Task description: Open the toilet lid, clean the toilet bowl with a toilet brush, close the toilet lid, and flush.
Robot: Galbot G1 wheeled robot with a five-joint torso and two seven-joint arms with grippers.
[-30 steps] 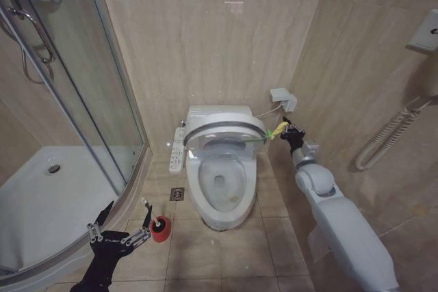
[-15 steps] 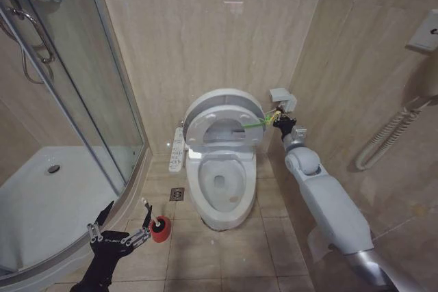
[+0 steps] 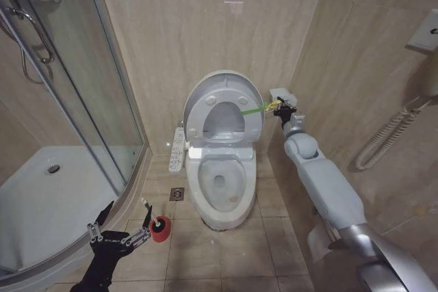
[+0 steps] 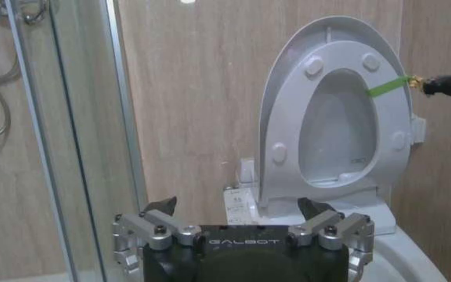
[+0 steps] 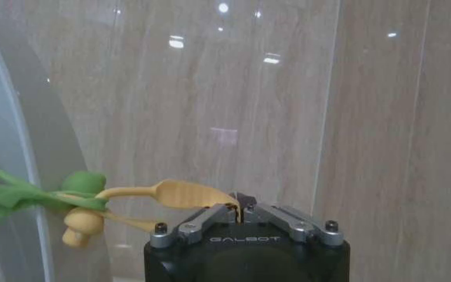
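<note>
Item: lid (image 3: 224, 104), raised near upright against the back wall at 12 o'clock from the bowl (image 3: 220, 186), the seat lifted with it. Your right hand (image 3: 280, 107) sits at 3 o'clock of the lid, pinched tight on the yellow end of the band (image 3: 254, 108); the green strip runs taut from there to the lid's edge. In the right wrist view the fingers (image 5: 209, 218) meet on the yellow loop, knot (image 5: 80, 202) well to the left of them. Your left hand (image 3: 118, 233) hangs low at 8 o'clock from the bowl, spread wide, holding nothing, near the red holder (image 3: 160, 229) with the brush (image 3: 146, 204) standing in it. Risks, as judged: the lid looks close to its balance point, so if you let go of the band too soon it may fall back shut; pulling further could strain the band or slip the knot, or press the lid hard on the wall. The socket box (image 3: 280, 95) lies just beside your right hand and could be struck.
</note>
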